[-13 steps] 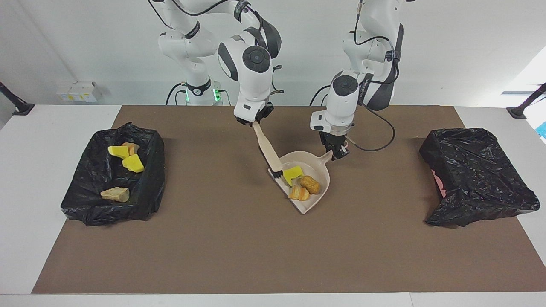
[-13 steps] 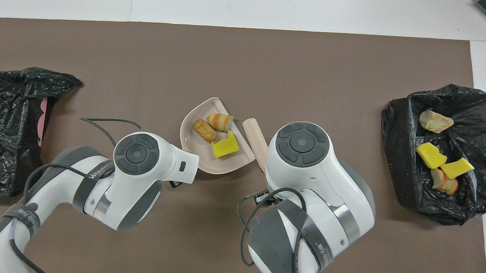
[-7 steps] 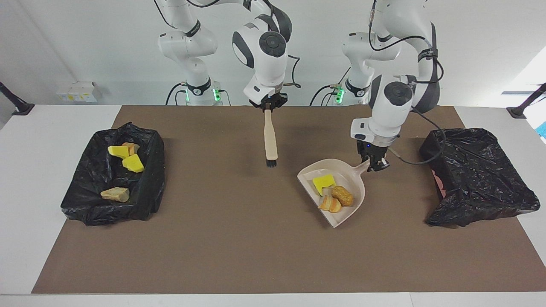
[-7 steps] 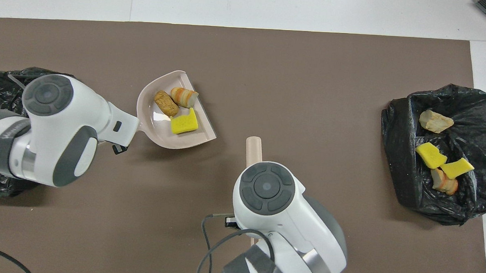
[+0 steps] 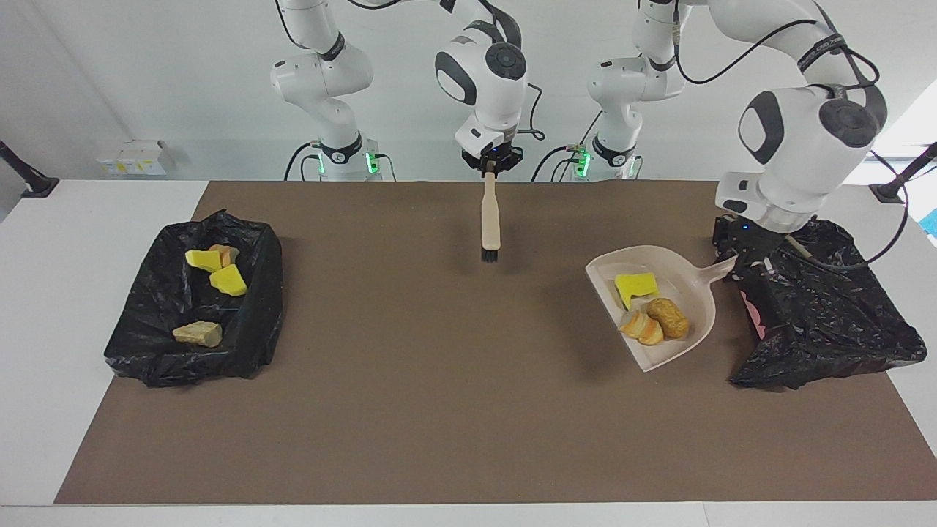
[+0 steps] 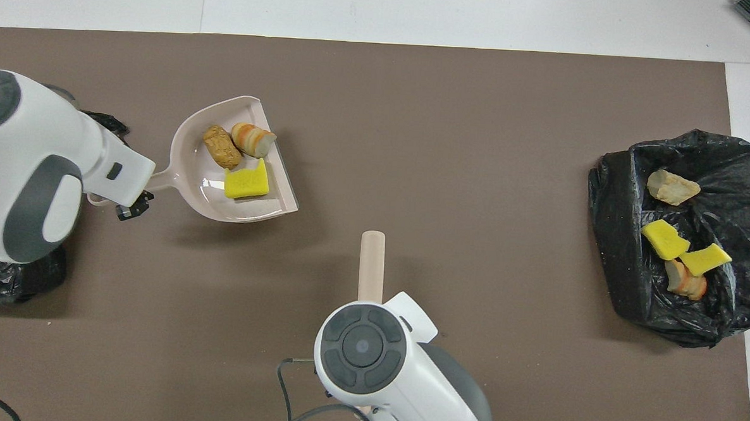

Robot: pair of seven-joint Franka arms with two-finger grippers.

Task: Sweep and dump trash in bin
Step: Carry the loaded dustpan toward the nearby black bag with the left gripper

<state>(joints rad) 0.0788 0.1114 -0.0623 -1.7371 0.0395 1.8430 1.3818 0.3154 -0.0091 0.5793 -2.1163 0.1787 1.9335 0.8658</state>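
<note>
So the surface [image 5: 454, 410] is a white top with a big brown mat [image 5: 410, 439] over most of it. There are two black-bagged bins on it, one at each end. The bin at the left arm's end [image 5: 827, 315] has the left arm hanging over the edge of it that faces the middle of the mat, and I can't see into it from either view. The bin at the right arm's end [image 5: 194, 311] is open, with four bits of trash in it: two yellow sponge chunks [image 5: 218, 269], an orange-tan piece [image 5: 225, 253] tucked up against them, and a tan piece [image 5: 198, 333] lying apart from those, farther from the robots.

Next down in size, the beige dustpan [image 5: 695, 289] is up off the mat, just beside the bin at the left arm's end, mouth pointing toward the middle of the surface. The left claw [image 5: 739, 258] is clamped on the end of its handle. The brush [image 5: 490, 219] sticks out roughly level from the right claw [image 5: 489, 167] toward the middle of the mat, bristles at the far end and clear of the mat, over the part of the mat near the robots. That claw is closed on the brush handle.

Smallest stuff: three pieces of trash riding in the pan, a yellow sponge chunk [image 5: 634, 285], a brown bread-like lump [image 5: 668, 317] and a striped orange piece [image 5: 638, 327] touching it.
</note>
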